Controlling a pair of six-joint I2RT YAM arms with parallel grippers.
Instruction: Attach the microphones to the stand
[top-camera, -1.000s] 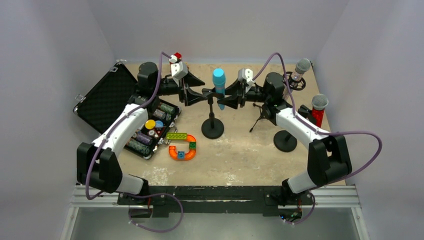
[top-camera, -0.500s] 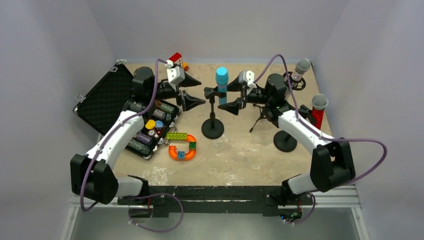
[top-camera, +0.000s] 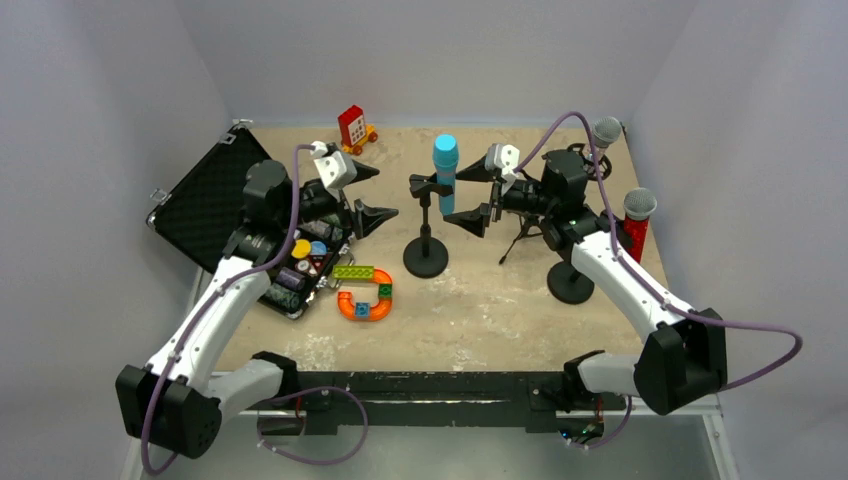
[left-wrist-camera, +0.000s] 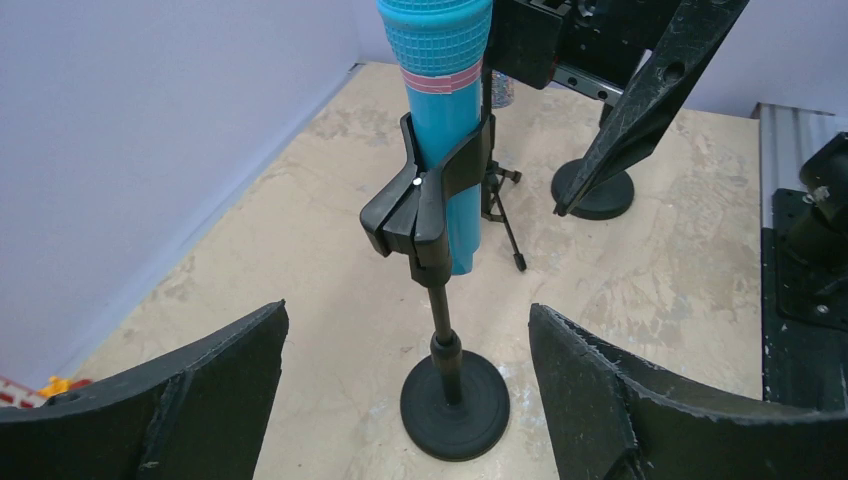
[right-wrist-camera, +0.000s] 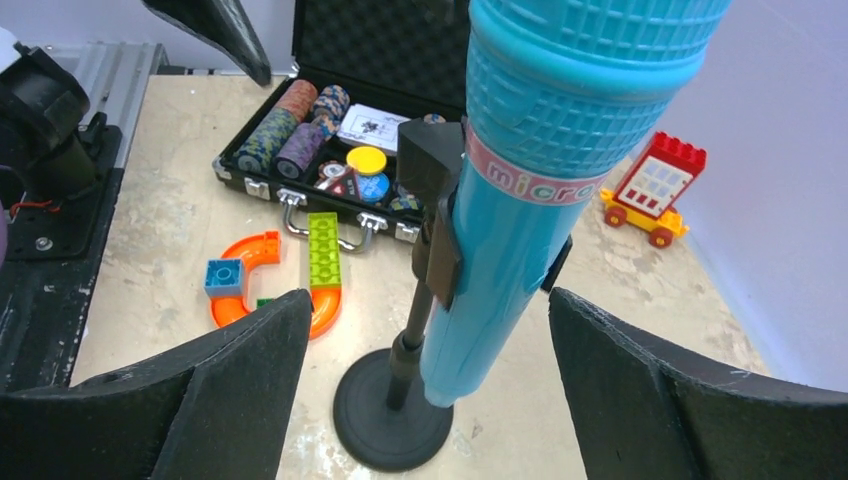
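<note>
Microphone in place: seen from above, the light-blue mic (top-camera: 444, 172) stands upright in the clip (top-camera: 425, 187) of the centre stand (top-camera: 425, 262). It sits between my left pincer (top-camera: 387, 191) and my right pincer (top-camera: 453, 197), both spread wide, empty and touching nothing. Beyond my right pincer, toward the far corner, are the silver glitter mic (top-camera: 603, 133) and the red glitter mic (top-camera: 636, 215); my arm hides how each is held. Just outboard of my left pincer an open case (top-camera: 205, 200) lies on the bench (top-camera: 480, 310), its tray packed with poker chips (top-camera: 300, 250).

My left wrist camera looks straight ahead between my gaping jaws at the clip, which wraps the blue barrel just under the ribbed head. The stand's round foot rests flat on the bench.

From my right wrist, the same mic fills the gap between my fingers (right-wrist-camera: 200, 400) with room on either side. Past it the case shows rows of chips on edge, a deck of cards (right-wrist-camera: 365, 125) and a few loose chips.

I judge the blue mic to be hollow plastic: light, stiff and smooth enough to slip. The glitter barrels look grittier and should hold better. I would take any of them mid-barrel, below the head, and leave the mesh alone, since it may dent.
</note>
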